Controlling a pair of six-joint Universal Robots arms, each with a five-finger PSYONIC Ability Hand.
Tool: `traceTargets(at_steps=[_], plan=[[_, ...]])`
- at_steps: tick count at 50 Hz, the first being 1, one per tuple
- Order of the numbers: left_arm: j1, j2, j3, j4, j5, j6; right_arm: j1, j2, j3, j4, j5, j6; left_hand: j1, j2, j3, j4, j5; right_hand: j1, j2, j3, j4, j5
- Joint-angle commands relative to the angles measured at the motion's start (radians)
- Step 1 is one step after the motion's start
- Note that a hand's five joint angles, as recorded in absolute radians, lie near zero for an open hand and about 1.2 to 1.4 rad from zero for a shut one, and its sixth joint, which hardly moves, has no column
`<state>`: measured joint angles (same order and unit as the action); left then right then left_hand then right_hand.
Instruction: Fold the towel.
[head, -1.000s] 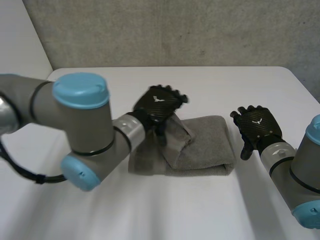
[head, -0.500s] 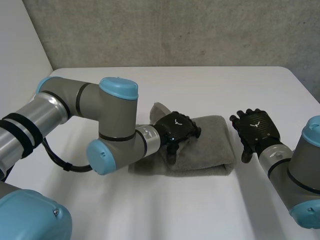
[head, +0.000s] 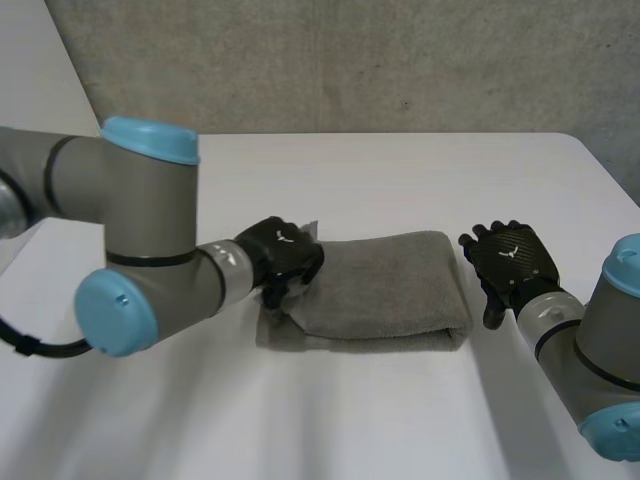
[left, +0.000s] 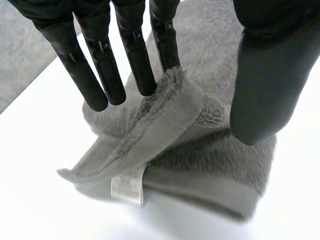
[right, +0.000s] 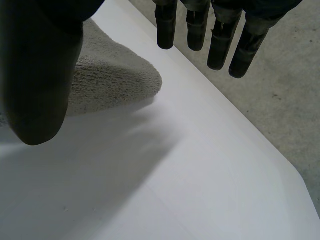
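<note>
**Towel folded to a thick band; left end not tidy**

The towel (head: 385, 290) lies about midway between the left and right edges of the white tabletop (head: 400, 170), well clear of the far edge. It is already doubled into a thick grey band of several layers, so you can count most of the folding as done.

The loose part is its left end. In the left wrist view a ridge of cloth (left: 165, 107) stands up there, and a lower layer bearing a small label (left: 126, 189) pokes out beneath it. As I judge it, you have that end to flatten and square up, and perhaps one more fold, end to end.

The band's long axis runs left to right, roughly parallel to the table's near edge, with one short end pointing toward each arm.

Your left hand (head: 282, 258) is over the left end. Its fingers (left: 137, 60) are half curled, with their tips against the raised ridge, and the thumb (left: 260, 90) stands apart on the ridge's other side. I see no pinch.

Your right hand (head: 512, 258) hangs just beside the right end, apart from the cloth. Its fingers (right: 220, 45) are straight and spread, and it holds nothing.
</note>
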<state>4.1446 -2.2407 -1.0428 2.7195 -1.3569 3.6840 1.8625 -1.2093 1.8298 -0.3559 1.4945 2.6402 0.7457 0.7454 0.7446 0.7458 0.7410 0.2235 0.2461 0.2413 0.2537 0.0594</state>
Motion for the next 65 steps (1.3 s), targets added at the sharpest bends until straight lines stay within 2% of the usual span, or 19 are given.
traceTargets(at_steps=[1, 15, 21, 28, 36, 40, 46, 48, 53, 65], plan=[[0.057, 0.099, -0.197, 0.071, -0.001, -0.004, 0.010, -0.010, 0.009, -0.002, -0.007, -0.002, -0.098, -0.097, -0.097, -0.098, -0.267, -0.049, -0.072, -0.067, -0.079, -0.059], [0.065, 0.233, -0.519, 0.311, -0.005, -0.019, 0.032, -0.013, 0.022, 0.009, -0.083, 0.018, -0.101, -0.100, -0.099, -0.101, -0.270, -0.049, -0.072, -0.067, -0.079, -0.059], [0.069, 0.237, -0.586, 0.413, -0.010, -0.033, 0.038, -0.004, 0.012, 0.011, -0.094, 0.018, -0.101, -0.100, -0.099, -0.101, -0.270, -0.049, -0.072, -0.067, -0.079, -0.059], [0.081, 0.240, -0.597, 0.448, -0.016, -0.087, 0.033, 0.025, 0.005, 0.011, -0.097, 0.018, -0.109, -0.109, -0.108, -0.110, -0.279, -0.009, -0.032, -0.027, -0.040, -0.020], [0.089, 0.279, -0.577, 0.497, -0.022, -0.151, 0.038, 0.022, 0.002, 0.037, -0.094, 0.021, -0.171, -0.171, -0.170, -0.171, -0.341, 0.008, -0.014, -0.010, -0.022, -0.002], [0.088, 0.296, -0.548, 0.513, -0.022, -0.182, 0.040, -0.039, 0.000, 0.119, -0.099, 0.021, -0.186, -0.185, -0.185, -0.186, -0.356, 0.005, -0.017, -0.012, -0.025, -0.005], [0.075, 0.280, -0.436, 0.505, -0.022, -0.283, 0.043, -0.056, 0.003, 0.153, -0.105, 0.027, -0.215, -0.215, -0.214, -0.215, -0.385, 0.005, -0.017, -0.012, -0.025, -0.005], [0.069, 0.227, -0.375, 0.502, -0.021, -0.338, 0.047, -0.056, 0.009, 0.152, -0.112, 0.029, -0.239, -0.238, -0.237, -0.239, -0.408, 0.005, -0.017, -0.012, -0.025, -0.005], [0.046, 0.116, -0.287, 0.484, -0.019, -0.390, 0.047, -0.053, 0.017, 0.141, -0.129, 0.030, -0.262, -0.262, -0.261, -0.262, -0.432, 0.008, -0.014, -0.010, -0.022, -0.002], [0.025, -0.062, -0.164, 0.444, -0.024, -0.406, 0.053, -0.021, 0.026, 0.089, -0.126, 0.030, -0.259, -0.259, -0.258, -0.259, -0.429, 0.082, 0.059, 0.064, 0.051, 0.071]])
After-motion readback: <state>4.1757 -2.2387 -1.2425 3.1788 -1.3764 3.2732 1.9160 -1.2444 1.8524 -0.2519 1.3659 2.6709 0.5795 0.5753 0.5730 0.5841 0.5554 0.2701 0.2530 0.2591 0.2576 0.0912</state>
